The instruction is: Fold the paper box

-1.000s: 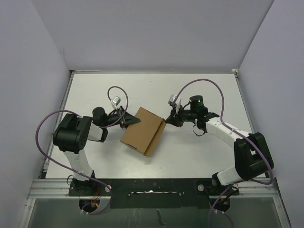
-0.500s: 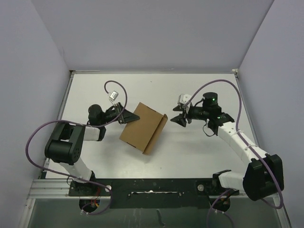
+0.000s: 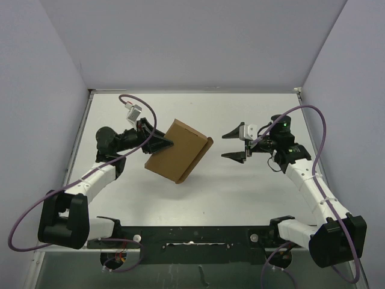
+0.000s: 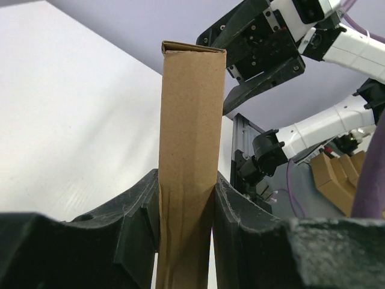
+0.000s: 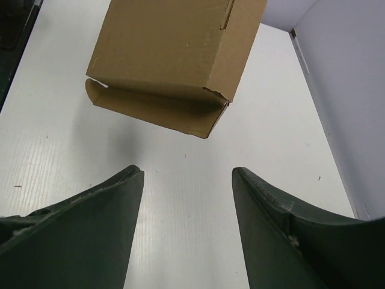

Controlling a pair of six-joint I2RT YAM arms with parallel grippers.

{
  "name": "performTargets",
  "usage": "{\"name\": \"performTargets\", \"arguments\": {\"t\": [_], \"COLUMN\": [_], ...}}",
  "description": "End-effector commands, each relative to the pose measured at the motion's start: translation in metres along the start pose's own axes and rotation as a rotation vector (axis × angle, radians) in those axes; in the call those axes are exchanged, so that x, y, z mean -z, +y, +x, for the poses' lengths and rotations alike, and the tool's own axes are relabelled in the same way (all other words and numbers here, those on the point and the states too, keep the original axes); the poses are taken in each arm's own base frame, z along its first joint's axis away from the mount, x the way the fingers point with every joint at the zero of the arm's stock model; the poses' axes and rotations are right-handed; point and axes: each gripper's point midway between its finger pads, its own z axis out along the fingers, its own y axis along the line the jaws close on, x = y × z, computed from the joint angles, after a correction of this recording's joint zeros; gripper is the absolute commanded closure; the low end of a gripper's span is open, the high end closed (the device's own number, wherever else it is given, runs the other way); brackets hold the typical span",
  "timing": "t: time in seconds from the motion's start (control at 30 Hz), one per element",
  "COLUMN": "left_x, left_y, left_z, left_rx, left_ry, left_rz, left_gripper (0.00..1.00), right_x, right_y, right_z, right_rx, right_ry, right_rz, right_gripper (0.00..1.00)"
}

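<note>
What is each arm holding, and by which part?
The left gripper pinches the paper box by its left edge; the right gripper holds nothing.

Bright, even light from above. The box (image 3: 179, 152) throws a faint, soft shadow on the white bench (image 3: 240, 192). Close up, the left claw fingers (image 4: 135, 232) blur.

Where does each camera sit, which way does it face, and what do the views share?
Top external: above and behind the robot, looking down on the table; shows the left gripper clamping the paper box, the right gripper open.
Left wrist: looks along the left fingers pinching the box, toward the right gripper.
Right wrist: looks past the open right fingers at the box.
Shared: the box, in all three.
</note>
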Motion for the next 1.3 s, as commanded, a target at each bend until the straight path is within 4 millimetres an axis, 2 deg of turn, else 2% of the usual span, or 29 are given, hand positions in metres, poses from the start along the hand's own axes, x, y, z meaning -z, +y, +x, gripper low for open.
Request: {"name": "performTargets", "arguments": {"t": [0.0, 0.23, 0.6, 0.93, 1.27], "left_x": [0.002, 0.003, 0.000, -0.002, -0.002], "left_y": [-0.034, -0.050, -0.051, -0.052, -0.050], "left_z": [-0.025, -0.026, -0.024, -0.022, -0.024], "left_rx": [-0.208, -0.267, -0.235, -0.221, -0.226], "left_ry": [-0.041, -0.067, -0.071, -0.067, -0.059], "left_rz": [0.060, 0.082, 0.092, 0.091, 0.071], "left_gripper": [1.00, 1.00, 1.00, 1.00, 1.00], "right_x": [0.002, -0.007, -0.005, -0.010, -0.009], "right_y": [-0.009, -0.012, -0.025, -0.018, 0.000], "right_z": [-0.048, -0.064, -0.074, -0.073, -0.073], "right_rx": [0.109, 0.119, 0.147, 0.131, 0.125], "right_ry": [-0.094, -0.123, -0.088, -0.095, -0.099], "right_rz": [-0.005, 0.001, 0.081, 0.065, -0.010], "right_gripper": [0.41, 0.55, 0.75, 0.84, 0.84]}}
